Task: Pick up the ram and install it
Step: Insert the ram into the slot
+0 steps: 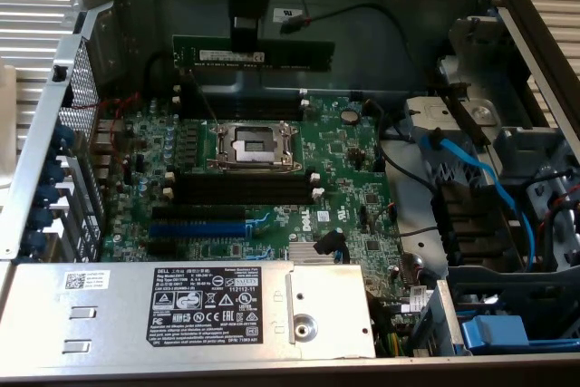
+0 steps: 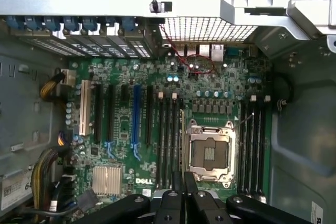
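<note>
The ram (image 1: 272, 54), a long dark-green stick with a white label strip, hangs level in the air over the far side of the motherboard (image 1: 344, 160). My gripper (image 1: 249, 41) comes down from above and is shut on the stick left of its middle. The stick hovers above the far pair of empty black slots (image 1: 231, 108); another set of black slots (image 1: 240, 189) lies on the near side of the CPU socket (image 1: 252, 142). In the wrist view my gripper (image 2: 184, 181) looks straight down on the board, with the ram (image 2: 182, 140) showing as a thin edge between the slots (image 2: 168, 140) and the socket (image 2: 210, 153).
The open computer case has a silver power supply cover (image 1: 181, 305) in front, blue expansion slots (image 1: 199, 222), and a drive cage with blue cables (image 1: 471, 169) on the exterior view's right. A perforated metal wall (image 1: 82, 133) stands on the exterior view's left.
</note>
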`<state>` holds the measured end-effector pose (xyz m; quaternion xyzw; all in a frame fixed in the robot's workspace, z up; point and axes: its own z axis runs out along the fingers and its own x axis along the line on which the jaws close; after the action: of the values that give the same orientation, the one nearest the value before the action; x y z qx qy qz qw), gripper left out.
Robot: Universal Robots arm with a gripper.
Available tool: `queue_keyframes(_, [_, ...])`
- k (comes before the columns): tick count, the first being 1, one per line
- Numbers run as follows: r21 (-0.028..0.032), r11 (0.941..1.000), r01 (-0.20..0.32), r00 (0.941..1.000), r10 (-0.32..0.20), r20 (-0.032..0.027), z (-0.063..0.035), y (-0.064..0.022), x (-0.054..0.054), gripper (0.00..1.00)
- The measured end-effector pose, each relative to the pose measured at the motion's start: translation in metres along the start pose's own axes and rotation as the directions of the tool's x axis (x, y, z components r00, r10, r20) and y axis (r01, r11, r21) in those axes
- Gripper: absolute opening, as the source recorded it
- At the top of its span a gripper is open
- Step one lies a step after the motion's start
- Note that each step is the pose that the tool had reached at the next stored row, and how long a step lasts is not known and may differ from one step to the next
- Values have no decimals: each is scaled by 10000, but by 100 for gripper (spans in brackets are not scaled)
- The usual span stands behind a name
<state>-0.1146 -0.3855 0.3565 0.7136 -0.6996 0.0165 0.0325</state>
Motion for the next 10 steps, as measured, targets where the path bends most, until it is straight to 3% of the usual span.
queue_keyframes(7, [0,10000,-5,10000,5,1,62,17,29,12])
queue_keyframes(10, [-1,10000,-16,10000,16,40,79,33,44,12])
